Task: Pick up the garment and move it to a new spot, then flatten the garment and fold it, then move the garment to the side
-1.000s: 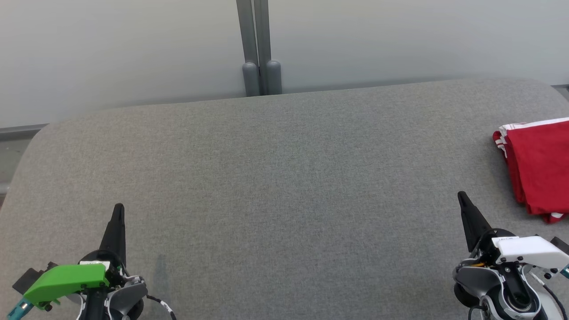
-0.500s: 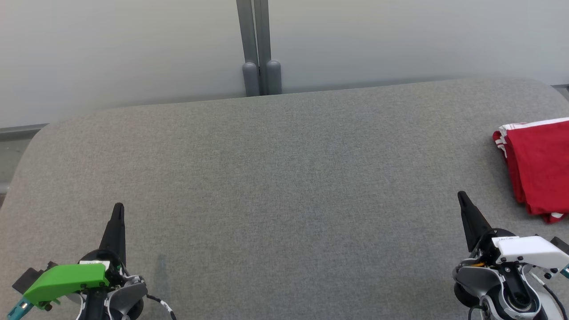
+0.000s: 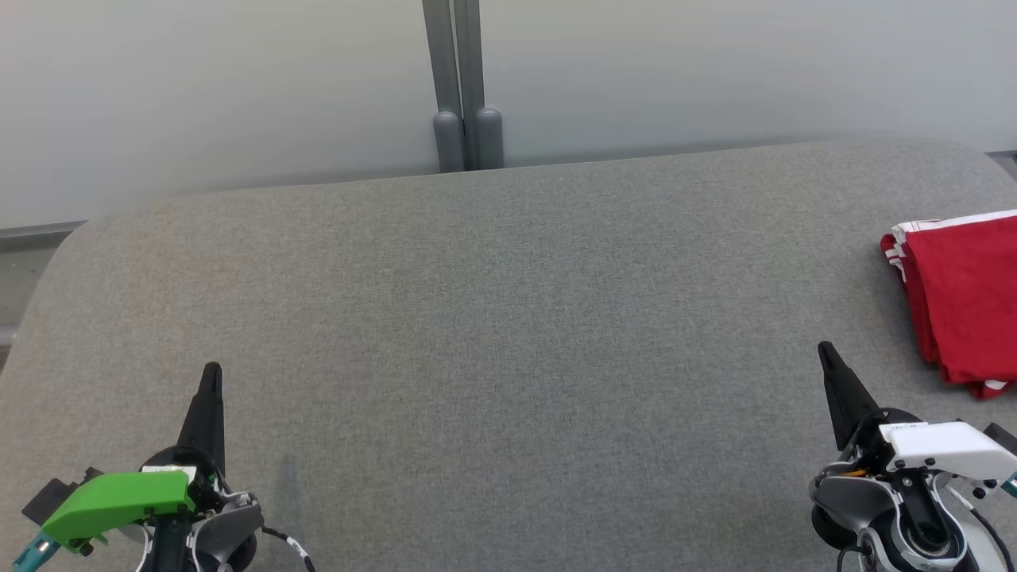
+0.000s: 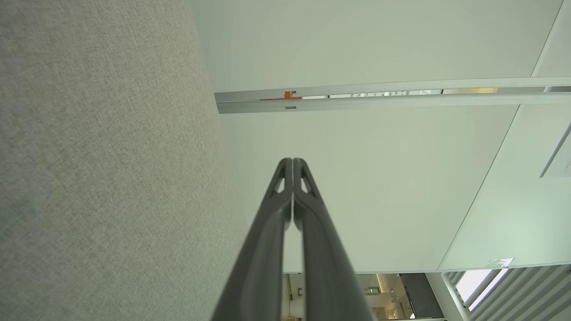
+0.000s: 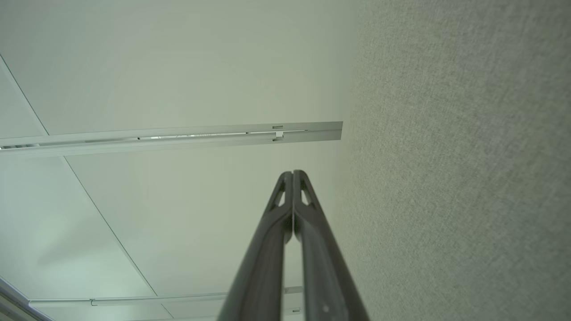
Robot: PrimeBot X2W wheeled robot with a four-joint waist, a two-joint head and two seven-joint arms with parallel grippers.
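A folded red cloth garment with white striped edging is lying at three o'clock on the mid-grey woven-fabric bench. The left claw is showing black fingers beneath a bright green plastic cover, the right claw beneath a white cover. A darker grey post is crossing the pale grey-white wall.

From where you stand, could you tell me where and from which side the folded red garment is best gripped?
Grip the left edge of the folded red garment, where stacked layers form a thick lip on the grey fabric table. Probably approach from its left with the right gripper, the nearer one; its shut jaws must open first.
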